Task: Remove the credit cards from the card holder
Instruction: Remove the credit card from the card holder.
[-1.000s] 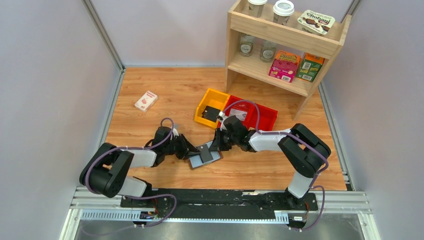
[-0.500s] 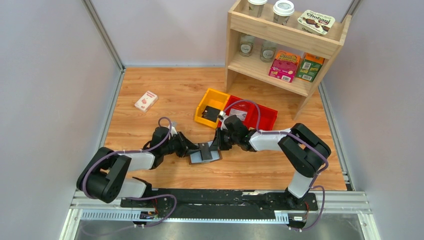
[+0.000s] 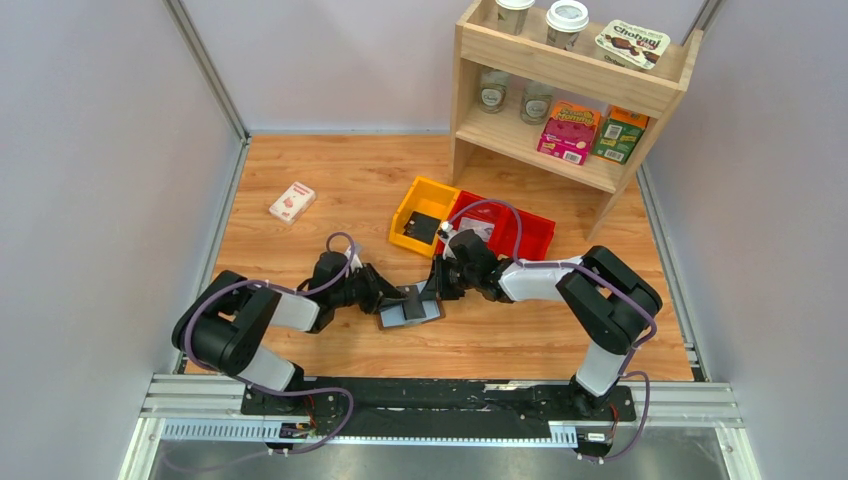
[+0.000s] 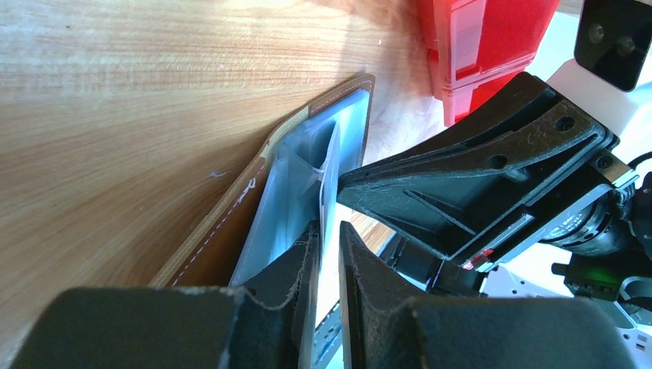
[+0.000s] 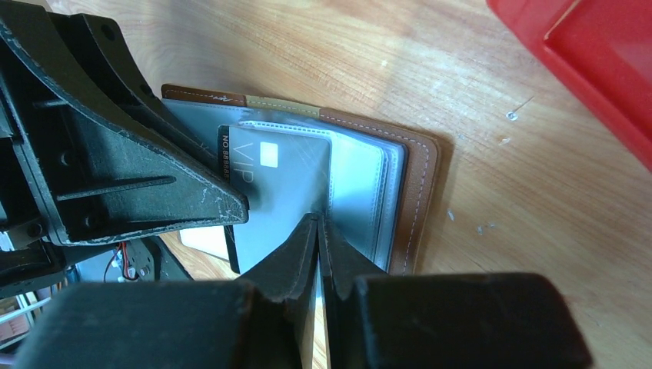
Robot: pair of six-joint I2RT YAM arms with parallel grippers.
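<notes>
- top view: the card holder (image 3: pixel 412 312) lies open on the counter (image 3: pixel 330 180) between the two arms. both end effectors are near its middle, close together.
- top view, against a second earlier: the card holder now sits a little farther from the arm bases and less skewed. the left arm's elbow is drawn in closer, and the right arm looks unmoved.
- left wrist: the left end effector (image 4: pixel 329 231) is nearly together, pinching a thin pale leaf of the card holder (image 4: pixel 231 215) seen edge-on.
- right wrist: the right end effector (image 5: pixel 317 223) is pressed together on the near edge of a grey card (image 5: pixel 281 184). whether it grips the card alone or the card with its clear sleeve, i cannot tell.
- progress: the grey card lies over the card holder (image 5: pixel 419 184), at most partly slid out. pulling it free is left to do, along with any cards behind it.
</notes>
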